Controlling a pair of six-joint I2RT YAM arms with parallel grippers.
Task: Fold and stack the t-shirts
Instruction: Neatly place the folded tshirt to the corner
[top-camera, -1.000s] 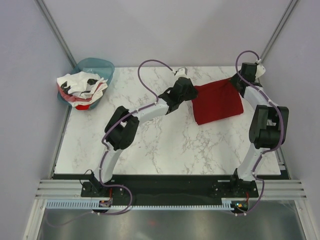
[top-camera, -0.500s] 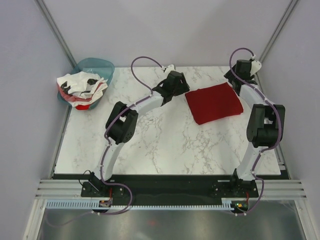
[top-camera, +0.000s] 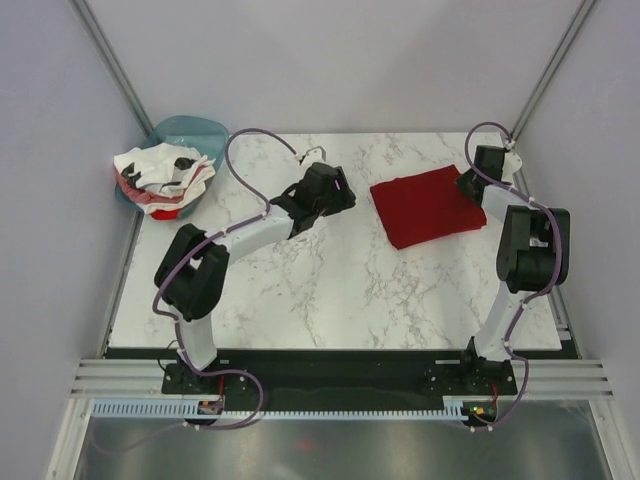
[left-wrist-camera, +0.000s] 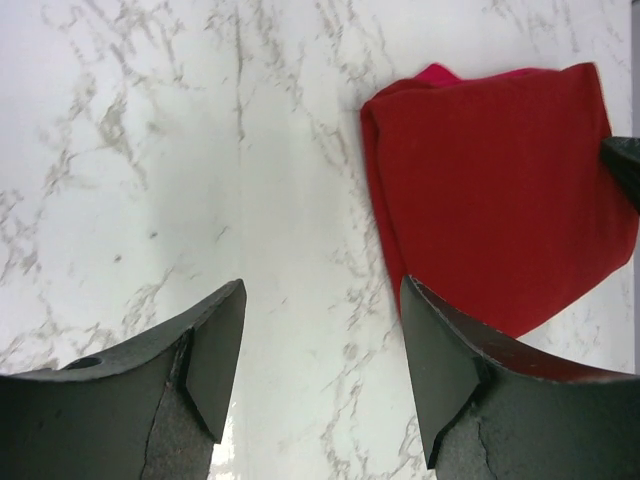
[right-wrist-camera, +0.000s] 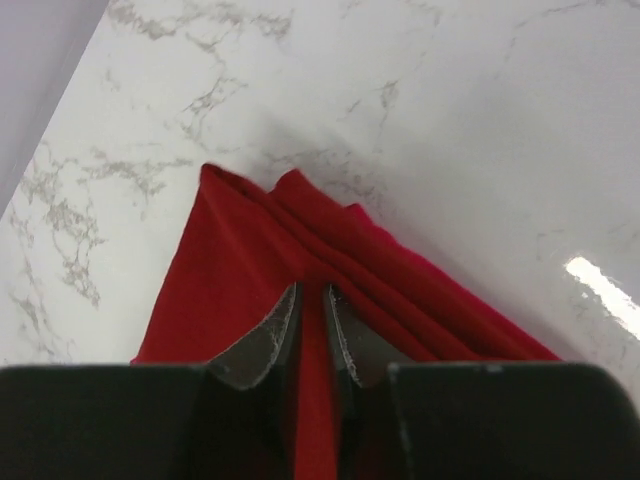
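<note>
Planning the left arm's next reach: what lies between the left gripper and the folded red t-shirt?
Only bare marble table separates the left gripper from the red t-shirt. The left wrist view shows this stretch with nothing on it.

Left arm (top-camera: 245, 232) and right arm (top-camera: 500, 325) seen white-linked, black joint housings (top-camera: 535, 245) noted, purple cables (top-camera: 250, 131) looped alongside, black base plates (top-camera: 195, 378) bolted near, dark wedge fingers (left-wrist-camera: 215, 350) scuffed, cracked.

A white marble-patterned table (top-camera: 330, 290) is filling the middle of the scene. A teal translucent basin (top-camera: 200, 130) is sitting at its far-left corner. A ribbed metal rail (top-camera: 330, 378) is running along the near edge, and two slanted metal posts (top-camera: 110, 55) are rising behind it, against pale walls (top-camera: 330, 60).
</note>
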